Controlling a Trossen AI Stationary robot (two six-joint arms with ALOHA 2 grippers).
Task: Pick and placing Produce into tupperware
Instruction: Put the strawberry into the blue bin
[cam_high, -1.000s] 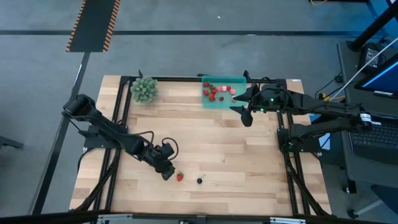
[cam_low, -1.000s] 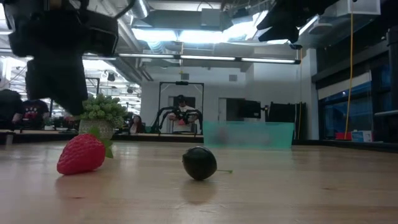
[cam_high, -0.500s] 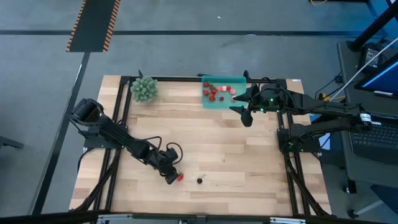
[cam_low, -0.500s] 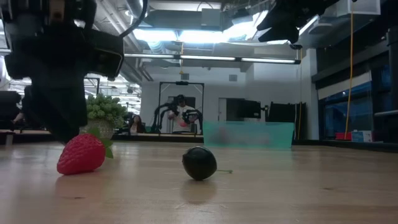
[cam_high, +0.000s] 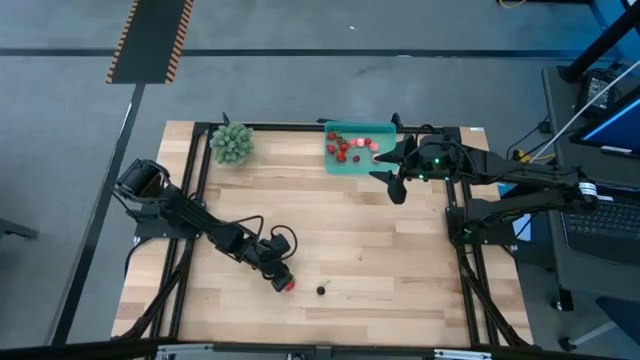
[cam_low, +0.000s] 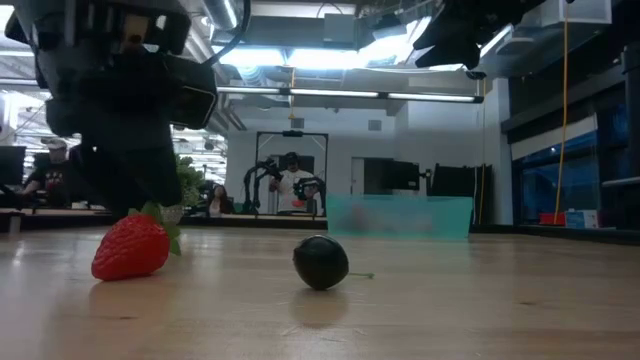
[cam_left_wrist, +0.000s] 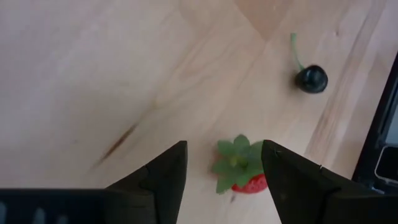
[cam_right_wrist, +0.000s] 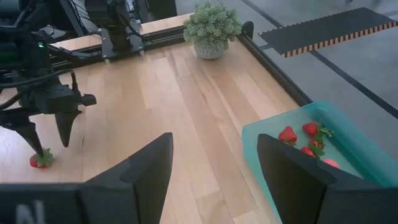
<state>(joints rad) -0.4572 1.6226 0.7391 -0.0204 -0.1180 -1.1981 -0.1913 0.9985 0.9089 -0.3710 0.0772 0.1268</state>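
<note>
Left gripper (cam_left_wrist: 224, 165) poised directly above a loose strawberry (cam_left_wrist: 242, 169) on the table (cam_high: 400, 270), fingers spread wide and holding nothing; the berry's green cap lies between the fingertips, slightly toward one finger. To grasp well, the gripper should probably centre on the red body, descend until the fingers straddle it, and close gently, since a small rounded fruit may roll or squirt sideways under an off-centre pinch. A dark berry (cam_left_wrist: 311, 79) with a thin stem rests on the wood just beyond the fingers, near but apart from the strawberry, and should be left undisturbed by the descent. The teal tupperware (cam_high: 358, 148) sits well away at the far side of the table, already holding several red and pink pieces. Right gripper (cam_right_wrist: 214, 180) hovers beside the tupperware, fingers apart and empty, and may obstruct the approach for placing. A leafy green clump (cam_high: 232, 143) stands at the far edge, clear of the route.
</note>
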